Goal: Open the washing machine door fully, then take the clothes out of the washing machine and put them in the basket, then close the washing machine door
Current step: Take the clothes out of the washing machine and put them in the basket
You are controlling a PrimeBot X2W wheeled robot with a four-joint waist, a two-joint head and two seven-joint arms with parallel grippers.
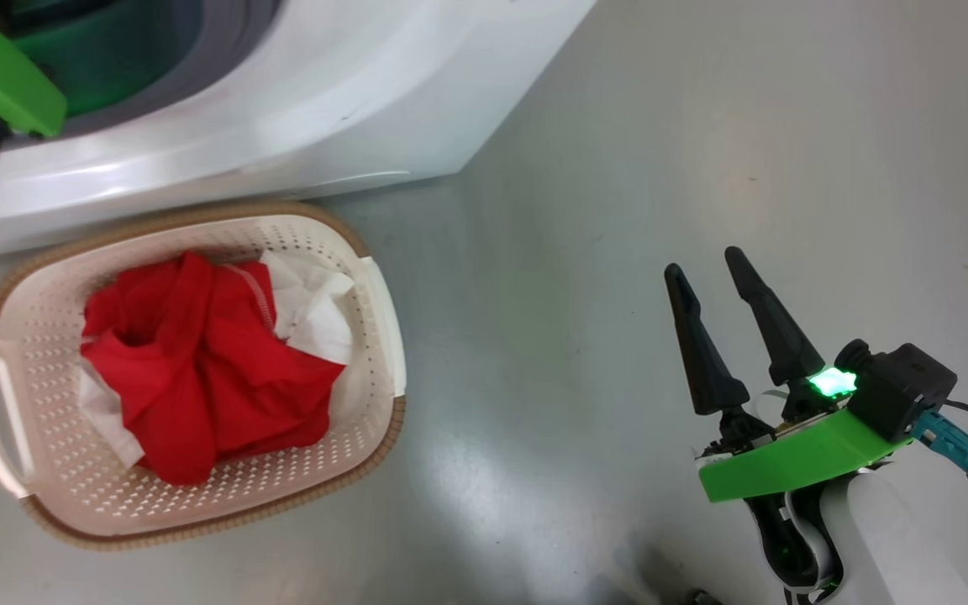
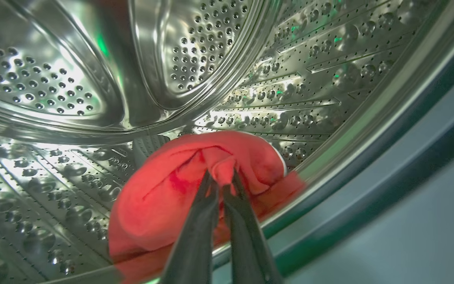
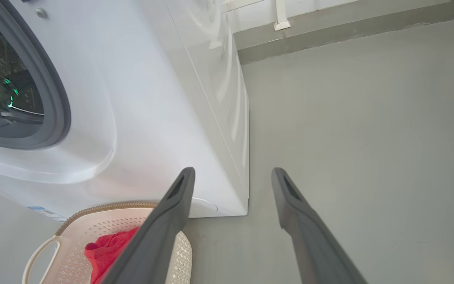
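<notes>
Left gripper point(image 2: 222, 177) clenched a red garment point(image 2: 164, 205) at lower centre, inside the drum point(image 2: 53, 79) — right gripper point(image 1: 704, 264) (lower right) stood spread, empty.

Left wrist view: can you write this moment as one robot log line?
left claw: shut on red cloth in drum | right claw: open, empty | basket: red and white clothes inside

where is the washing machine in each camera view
Head view: washing machine, white front across the top left, above the basket.
Left wrist view: its steel drum seen from inside, around the red clothes.
Right wrist view: white front and side at left and centre.
Shared landmark: the basket's brown rim, in head and right wrist views.
</notes>
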